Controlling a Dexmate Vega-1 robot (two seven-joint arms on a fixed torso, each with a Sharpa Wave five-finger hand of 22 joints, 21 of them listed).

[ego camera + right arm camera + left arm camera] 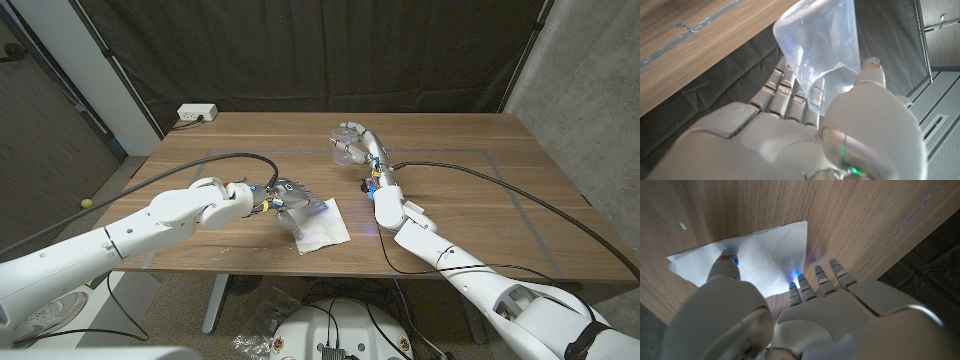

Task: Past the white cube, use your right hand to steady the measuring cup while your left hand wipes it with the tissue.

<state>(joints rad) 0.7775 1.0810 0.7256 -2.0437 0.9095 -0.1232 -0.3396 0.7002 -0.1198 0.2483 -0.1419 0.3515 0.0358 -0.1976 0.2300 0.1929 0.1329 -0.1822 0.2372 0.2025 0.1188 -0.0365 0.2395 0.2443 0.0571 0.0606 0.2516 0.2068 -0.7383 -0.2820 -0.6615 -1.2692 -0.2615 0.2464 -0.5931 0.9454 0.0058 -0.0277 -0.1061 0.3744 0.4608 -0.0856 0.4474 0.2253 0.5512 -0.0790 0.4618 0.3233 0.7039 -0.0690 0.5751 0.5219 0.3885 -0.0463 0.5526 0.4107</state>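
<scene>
My right hand [356, 139] grips the clear measuring cup [821, 42] at the far middle of the table [470, 150], fingers and thumb wrapped round its wall. My left hand [288, 196] has its fingers spread, tips pressing the tissue [760, 255] that lies flat near the front edge; nothing is lifted yet. I should gather the tissue into a firm pinch before rising. Bare wood lies between both hands; the front edge is close.

The table [470, 200] is matt brown wood with visible grain. The tissue [322, 224] is soft white paper. The measuring cup [822, 40] is clear, glossy plastic. Both hands' shells look smooth, pale plastic.
</scene>
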